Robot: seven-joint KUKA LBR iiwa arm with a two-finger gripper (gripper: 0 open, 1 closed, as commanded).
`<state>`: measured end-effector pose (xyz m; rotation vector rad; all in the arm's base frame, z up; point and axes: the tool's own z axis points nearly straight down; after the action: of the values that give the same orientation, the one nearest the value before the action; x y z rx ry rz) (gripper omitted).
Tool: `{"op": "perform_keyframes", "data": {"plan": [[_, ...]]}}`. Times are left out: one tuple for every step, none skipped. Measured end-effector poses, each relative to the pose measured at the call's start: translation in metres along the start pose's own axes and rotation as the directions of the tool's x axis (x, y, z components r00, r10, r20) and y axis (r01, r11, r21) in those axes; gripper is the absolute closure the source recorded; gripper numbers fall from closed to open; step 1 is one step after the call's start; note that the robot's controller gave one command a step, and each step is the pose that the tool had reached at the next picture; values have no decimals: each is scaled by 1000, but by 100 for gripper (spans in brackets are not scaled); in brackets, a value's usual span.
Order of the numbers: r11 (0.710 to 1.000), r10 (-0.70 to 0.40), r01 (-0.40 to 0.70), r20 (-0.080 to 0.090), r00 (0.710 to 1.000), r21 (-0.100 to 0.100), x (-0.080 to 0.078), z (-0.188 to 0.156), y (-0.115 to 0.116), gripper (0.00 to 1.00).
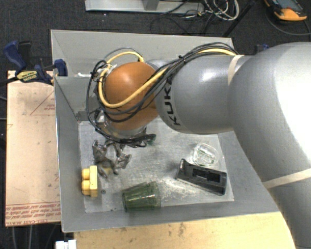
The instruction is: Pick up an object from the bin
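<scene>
Gripper (112, 158) beside one yellow block (90, 181); jaw state not discernible.
Right of gripper: one green cup (141, 196), one black case (201, 177).

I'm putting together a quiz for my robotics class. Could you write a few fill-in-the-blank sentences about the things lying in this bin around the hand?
1. The dark green cup lies on its ____.
2. The block nearest the hand is coloured ____.
3. The clear plastic piece lies next to a long object coloured ____.
Missing words: side; yellow; black.
</scene>
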<state>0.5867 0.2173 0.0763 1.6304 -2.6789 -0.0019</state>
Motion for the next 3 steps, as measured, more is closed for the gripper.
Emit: {"op": "perform_keyframes", "data": {"plan": [[1000, 1, -1, 1, 1000, 1, 0, -2, 0, 100], [1000, 1, -1, 4, 1000, 2, 1, -7, 1, 100], [1000, 2, -2, 5, 1000, 1, 1, -21, 1, 100]]}}
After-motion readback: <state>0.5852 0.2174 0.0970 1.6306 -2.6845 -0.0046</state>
